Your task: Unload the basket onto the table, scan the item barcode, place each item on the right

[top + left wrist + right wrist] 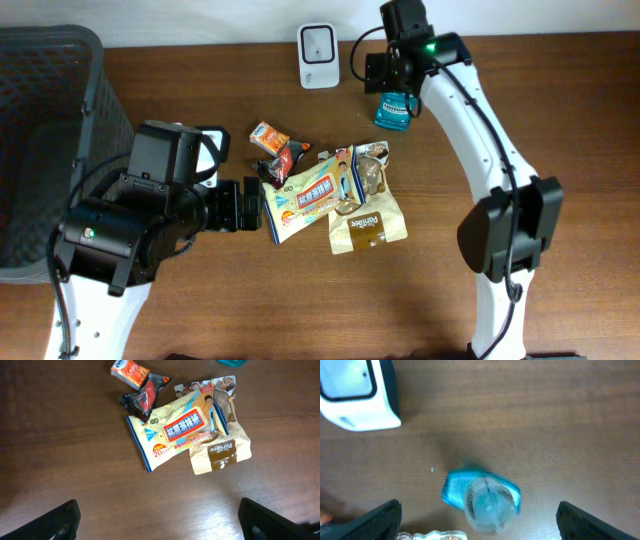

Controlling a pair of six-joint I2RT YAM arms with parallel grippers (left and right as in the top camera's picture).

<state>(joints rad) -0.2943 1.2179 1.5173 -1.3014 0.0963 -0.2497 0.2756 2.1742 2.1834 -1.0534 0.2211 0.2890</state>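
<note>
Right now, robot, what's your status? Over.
Left gripper open, over the snack packets. Right gripper open, above the blue bottle, upright beside the scanner. Nothing held, nothing in between.

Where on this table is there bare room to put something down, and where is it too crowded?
Bare wood lies between the basket and the scanner, along the near edge below the packets, and right of the right arm. It is crowded mid-table around the packets, and between scanner and blue bottle.
</note>
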